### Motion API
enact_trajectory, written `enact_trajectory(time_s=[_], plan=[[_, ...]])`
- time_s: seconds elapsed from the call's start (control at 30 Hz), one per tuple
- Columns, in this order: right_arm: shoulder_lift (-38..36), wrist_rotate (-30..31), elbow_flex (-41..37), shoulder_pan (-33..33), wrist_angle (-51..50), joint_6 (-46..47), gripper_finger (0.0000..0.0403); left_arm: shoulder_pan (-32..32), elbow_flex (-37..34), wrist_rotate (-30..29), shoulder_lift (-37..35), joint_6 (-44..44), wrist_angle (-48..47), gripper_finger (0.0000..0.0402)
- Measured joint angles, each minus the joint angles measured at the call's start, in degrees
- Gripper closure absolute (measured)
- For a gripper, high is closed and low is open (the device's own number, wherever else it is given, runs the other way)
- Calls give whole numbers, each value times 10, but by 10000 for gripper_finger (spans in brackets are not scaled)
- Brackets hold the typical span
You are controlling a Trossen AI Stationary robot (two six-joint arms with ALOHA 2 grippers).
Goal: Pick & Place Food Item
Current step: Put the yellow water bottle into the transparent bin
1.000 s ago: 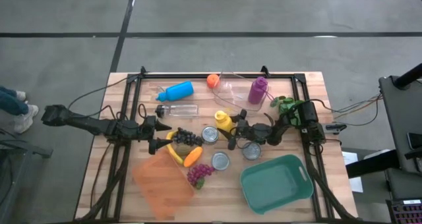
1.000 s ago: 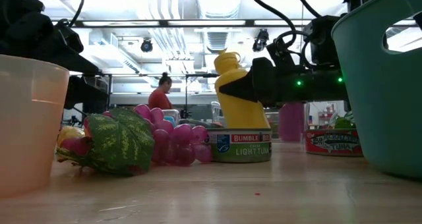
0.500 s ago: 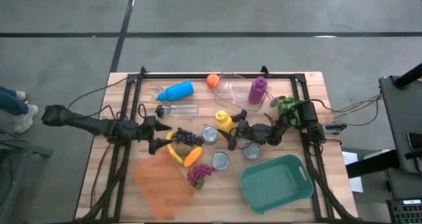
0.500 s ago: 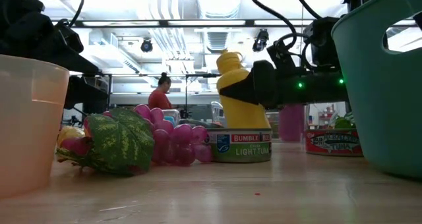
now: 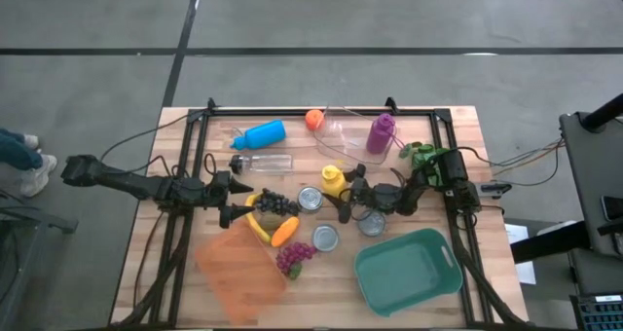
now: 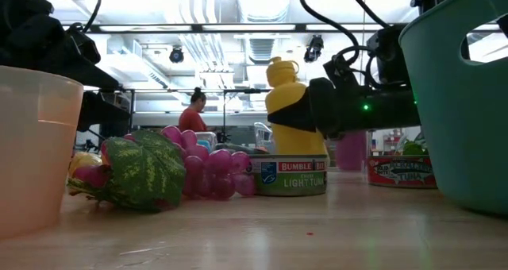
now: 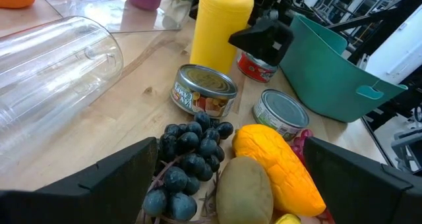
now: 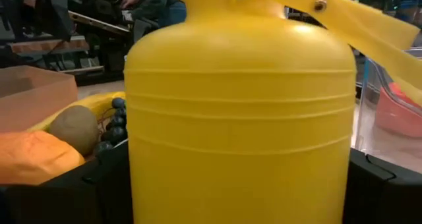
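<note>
The right claw [image 5: 343, 197] sits around the yellow bottle [image 5: 331, 180] near the middle of the surface [image 5: 467, 136]. Its dark fingers [image 8: 379, 188] stand one on each side of the bottle's body, spread wide; whether the pads press the plastic or stand just off it cannot be told. The bottle stands upright on the surface, just beside a tin can [image 5: 310, 199].

The left claw [image 5: 232, 197] hovers low over the left half of the surface, its fingers [image 7: 99, 181] wide apart and holding nothing, pointed at a bunch of dark grapes [image 5: 275, 204].

The teal bin [image 5: 407, 271] at the near right corner holds nothing visible. The orange container [image 5: 238, 270] at the near left looks bare inside too. A clear tray [image 5: 343, 134] at the far side has a purple bottle [image 5: 380, 132] lying against it.

The left wrist view shows what lies past the grapes: a brown kiwi [image 7: 241, 188], an orange mango [image 7: 280, 165] and a second tin can [image 7: 280, 113]. The low view shows a bunch of pink grapes with a green leaf [image 6: 143, 171], a can [image 6: 289, 175] labelled Bumble Bee Light Tuna, and a person in red [image 6: 193, 116] far behind.
</note>
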Motion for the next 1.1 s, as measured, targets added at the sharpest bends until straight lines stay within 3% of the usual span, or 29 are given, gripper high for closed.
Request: enact_trajectory(time_s=[1.1], plan=[[-24,51,-13,29,1,-19,58,0,0,0,0,0,0,18]])
